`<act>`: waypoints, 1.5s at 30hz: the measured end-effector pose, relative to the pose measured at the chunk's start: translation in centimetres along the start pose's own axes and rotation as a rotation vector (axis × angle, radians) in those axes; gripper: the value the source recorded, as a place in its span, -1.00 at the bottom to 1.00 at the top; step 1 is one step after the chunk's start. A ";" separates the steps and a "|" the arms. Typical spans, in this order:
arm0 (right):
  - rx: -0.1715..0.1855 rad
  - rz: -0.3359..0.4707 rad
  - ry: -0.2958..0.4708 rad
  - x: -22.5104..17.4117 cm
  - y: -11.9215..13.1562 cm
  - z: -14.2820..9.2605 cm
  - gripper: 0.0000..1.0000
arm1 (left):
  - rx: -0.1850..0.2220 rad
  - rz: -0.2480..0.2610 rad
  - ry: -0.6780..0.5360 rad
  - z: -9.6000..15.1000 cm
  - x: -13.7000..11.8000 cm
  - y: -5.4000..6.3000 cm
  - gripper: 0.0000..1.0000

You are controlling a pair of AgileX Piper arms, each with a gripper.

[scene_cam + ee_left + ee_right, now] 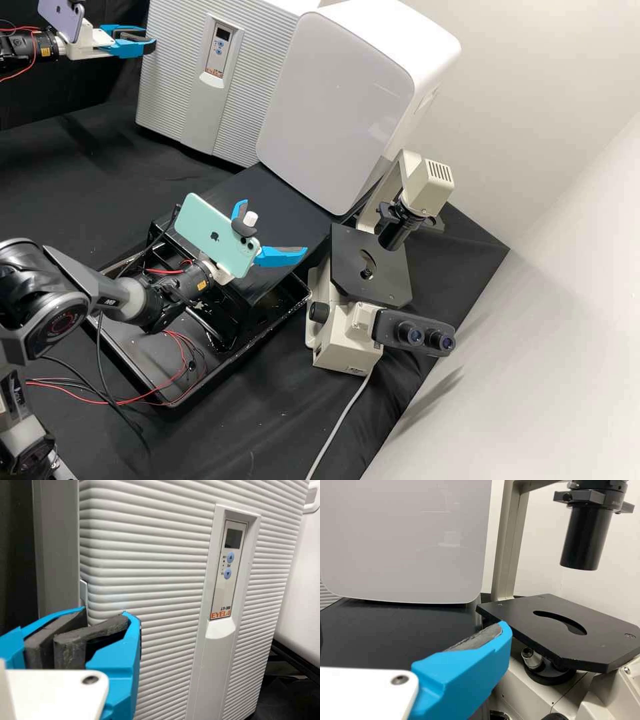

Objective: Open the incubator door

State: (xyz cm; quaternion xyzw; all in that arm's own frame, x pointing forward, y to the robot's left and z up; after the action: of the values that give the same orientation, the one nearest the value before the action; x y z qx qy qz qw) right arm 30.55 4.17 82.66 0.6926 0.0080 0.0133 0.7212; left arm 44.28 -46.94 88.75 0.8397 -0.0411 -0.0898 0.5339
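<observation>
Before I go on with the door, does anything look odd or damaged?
White flecks dot the black tray, resembling debris, and loose red wires loop inside it, which could perhaps snag. I see no damage on the incubator.

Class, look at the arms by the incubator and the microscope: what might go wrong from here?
The left gripper is right by the side edge of the ribbed incubator front; it may slip off or scrape it.

The right gripper is spread open near the microscope stage; a careless swing might bump it.

Loose red wires over the black tray could snag as an arm moves.
</observation>
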 end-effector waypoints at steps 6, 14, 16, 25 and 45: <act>0.000 0.000 0.000 0.0 0.0 0.0 1.00 | 0.014 0.014 -0.081 1.4 -1.5 0.5 -1.00; 0.000 0.000 0.000 0.0 0.0 0.0 1.00 | 0.047 0.096 -0.221 3.7 -2.7 2.1 -1.00; 0.000 0.000 0.000 0.0 0.0 0.0 1.00 | 0.050 0.095 -0.225 3.8 -2.7 2.1 -1.00; 0.000 0.000 0.000 0.0 0.0 0.0 1.00 | 0.045 0.086 -0.205 3.6 -2.7 1.9 1.00; 0.000 0.000 0.000 0.0 0.0 0.0 1.00 | -0.027 -0.033 0.114 -0.3 -1.9 -0.1 1.00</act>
State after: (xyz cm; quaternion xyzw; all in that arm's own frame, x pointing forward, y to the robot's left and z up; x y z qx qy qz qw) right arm 30.55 4.17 82.66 0.6926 0.0080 0.0133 0.7212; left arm 42.49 -46.36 88.97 0.8369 0.0046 -0.0512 0.5450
